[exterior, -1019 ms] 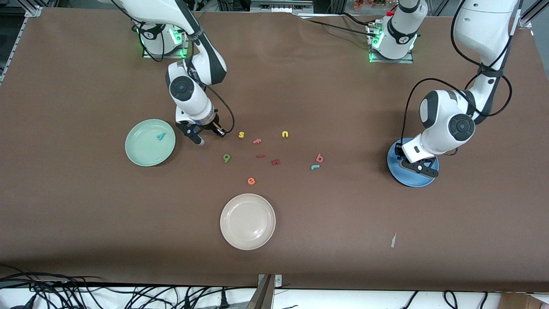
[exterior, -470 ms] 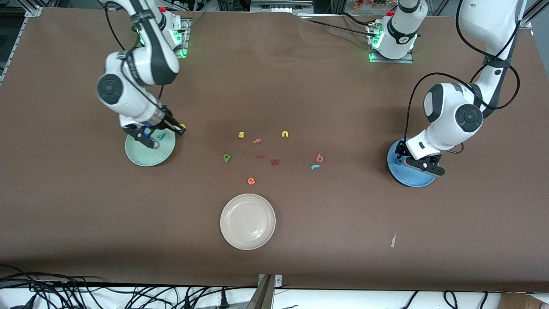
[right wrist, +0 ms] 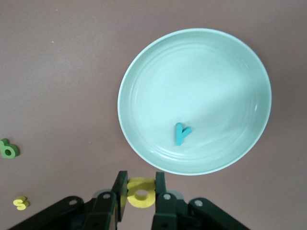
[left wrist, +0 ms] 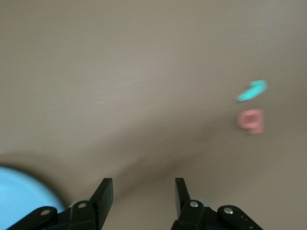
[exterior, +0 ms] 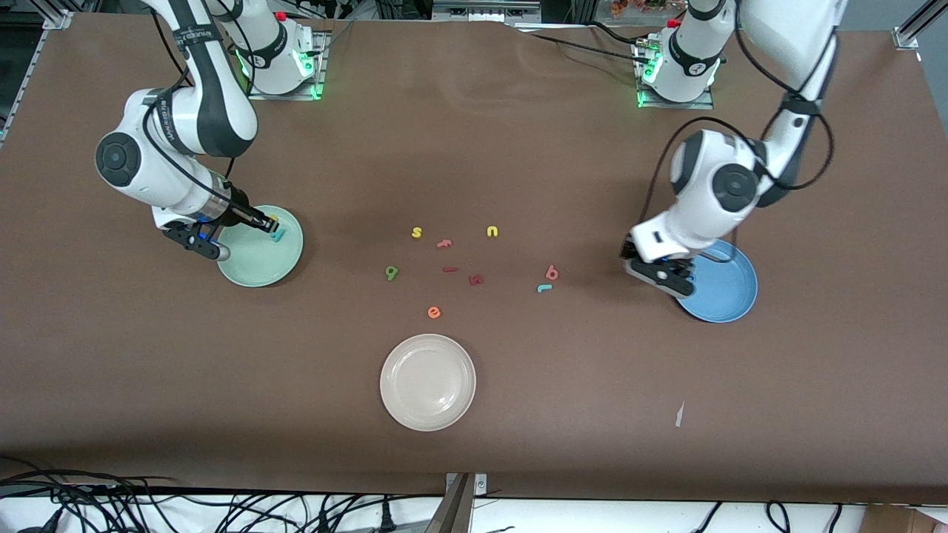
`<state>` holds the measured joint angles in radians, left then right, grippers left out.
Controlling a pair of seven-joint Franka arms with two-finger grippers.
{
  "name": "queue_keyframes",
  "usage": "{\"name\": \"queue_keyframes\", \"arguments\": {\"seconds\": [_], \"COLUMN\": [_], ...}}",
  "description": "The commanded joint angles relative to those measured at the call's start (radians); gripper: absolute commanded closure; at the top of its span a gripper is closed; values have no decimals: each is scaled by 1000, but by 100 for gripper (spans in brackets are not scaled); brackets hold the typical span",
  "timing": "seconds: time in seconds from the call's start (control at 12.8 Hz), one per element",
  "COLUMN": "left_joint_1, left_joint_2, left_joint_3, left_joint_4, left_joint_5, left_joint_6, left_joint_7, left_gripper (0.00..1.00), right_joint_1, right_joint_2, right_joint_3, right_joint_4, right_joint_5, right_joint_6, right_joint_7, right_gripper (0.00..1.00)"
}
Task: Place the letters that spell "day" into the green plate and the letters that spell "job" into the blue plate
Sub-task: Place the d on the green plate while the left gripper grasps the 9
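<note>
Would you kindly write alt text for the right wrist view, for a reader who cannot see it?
The right gripper holds a yellow "d" between its fingers beside the rim of the green plate. A teal "y" lies in the plate; a dark green letter and a yellow "s" lie on the brown table.

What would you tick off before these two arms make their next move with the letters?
1. Right tool shut firmly on the yellow d: ok.
2. Yellow d fully over the green plate: cannot tell; it hangs right at the rim.
3. Teal y lying inside the green plate: ok.
4. Left tool open and empty, over the table beside the blue plate: ok.
5. Pink b and teal j lying free on the table for picking: ok.
6. Blue o in the blue plate: cannot tell.
</note>
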<state>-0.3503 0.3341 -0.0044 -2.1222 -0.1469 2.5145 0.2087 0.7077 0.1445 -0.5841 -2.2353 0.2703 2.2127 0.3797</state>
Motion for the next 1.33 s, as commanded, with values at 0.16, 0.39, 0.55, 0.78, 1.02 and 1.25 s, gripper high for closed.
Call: {"name": "queue_keyframes", "arguments": {"seconds": [0.16,0.39,0.55,0.78,1.02,1.25], "left_joint_1": [-202,-268,-266,-260,-260,-262], "left_joint_2": [143,221,235,229,230,253], "left_joint_3": [6,8,9,40,54,54], "left_joint_4": [139,186,183,185,186,186], "left_joint_5": [-59,-51,-49,-49,-51,-51], "left_joint_6": [3,38,66,66,66,79], "left_joint_7": [-197,-261,-255,-244,-244,-244], "left_gripper": [39,37,37,37,37,37], "right_joint_1": [3,-2,-2,-4,-4,-4], "right_joint_2": [1,23,32,53,78,104], "right_joint_3": [-51,-86,-94,-108,-114,-114], "right_joint_4": [-6,-7,-7,-7,-6,-12], "right_joint_5": [4,6,6,6,4,4], "right_joint_6": [-11,-10,-10,-5,7,30], "right_joint_7": [-114,-188,-202,-228,-229,-243], "right_gripper": [91,91,91,91,91,91]}}
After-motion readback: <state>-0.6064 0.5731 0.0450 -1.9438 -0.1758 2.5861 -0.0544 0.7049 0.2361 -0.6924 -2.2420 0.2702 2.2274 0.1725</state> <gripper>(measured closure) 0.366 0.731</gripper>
